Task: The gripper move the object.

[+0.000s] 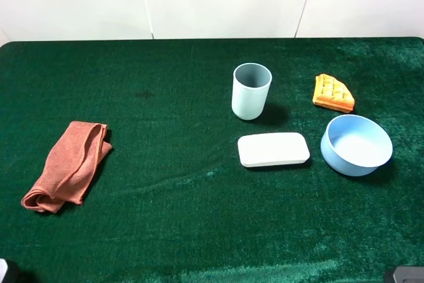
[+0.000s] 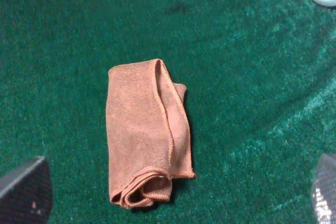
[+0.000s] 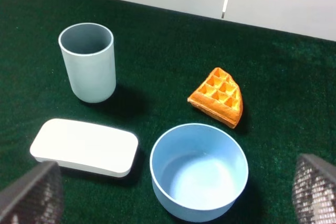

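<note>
Green velvet surface (image 1: 165,230), white wall panels behind. Nothing is being touched yet; both arms sit back at the near edge.

Right gripper (image 3: 173,203): fingers (image 3: 34,195) spread wide, released, nothing between them. Ahead of those fingers lies the white box (image 3: 84,146), flat on the surface, just beyond the finger on its side rather than centred in the gap. Blue bowl (image 3: 199,170) sits almost straight ahead between the fingers, near the box but apart from it. Blue cup (image 3: 88,61) stands upright beyond the box, also apart. Waffle piece (image 3: 218,97) lies further out past the bowl.

Left gripper (image 2: 173,203): fingers (image 2: 23,192) also parted and empty, with only the folded orange cloth (image 2: 144,135) ahead of them; box is well off to that arm's side.

Task looks not started. The right arm seems the likely one to reach, being the nearer.

Risks, as I judge them:
- Box is flat and smooth, so fingers may skid over the top or pinch only an edge, and it slips out.
- Aiming straight ahead lands on the bowl, not the box; the arm needs a sideways shift first.
- Wide-open fingers coming down could knock the bowl or tip the cup, both close by.
- Velvet may drag the box if it is pushed rather than lifted.
</note>
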`<state>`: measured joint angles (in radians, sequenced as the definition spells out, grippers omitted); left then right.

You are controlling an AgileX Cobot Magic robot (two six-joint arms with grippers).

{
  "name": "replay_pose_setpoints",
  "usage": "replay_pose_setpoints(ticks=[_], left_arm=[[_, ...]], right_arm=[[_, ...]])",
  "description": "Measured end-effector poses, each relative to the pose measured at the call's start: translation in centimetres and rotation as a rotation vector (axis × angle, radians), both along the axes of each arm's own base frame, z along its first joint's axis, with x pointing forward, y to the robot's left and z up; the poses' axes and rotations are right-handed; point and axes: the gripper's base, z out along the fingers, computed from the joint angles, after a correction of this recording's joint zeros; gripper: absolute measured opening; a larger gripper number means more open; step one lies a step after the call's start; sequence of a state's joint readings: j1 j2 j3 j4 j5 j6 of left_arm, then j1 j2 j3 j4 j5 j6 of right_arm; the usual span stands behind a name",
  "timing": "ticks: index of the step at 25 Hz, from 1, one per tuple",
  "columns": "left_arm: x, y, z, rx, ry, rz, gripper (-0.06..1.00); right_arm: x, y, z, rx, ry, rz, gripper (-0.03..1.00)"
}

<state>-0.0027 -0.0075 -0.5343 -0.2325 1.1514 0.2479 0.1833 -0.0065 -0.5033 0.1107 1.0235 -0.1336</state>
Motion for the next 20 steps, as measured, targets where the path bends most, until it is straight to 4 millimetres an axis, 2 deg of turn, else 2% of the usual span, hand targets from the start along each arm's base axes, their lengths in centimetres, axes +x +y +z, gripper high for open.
replay_pose_setpoints(ticks=[20], left_arm=[[0.01, 0.0, 0.01, 0.001, -0.001, -0.001, 0.99]], right_arm=[[0.0, 0.0, 0.0, 0.0, 0.0, 0.0, 0.66]])
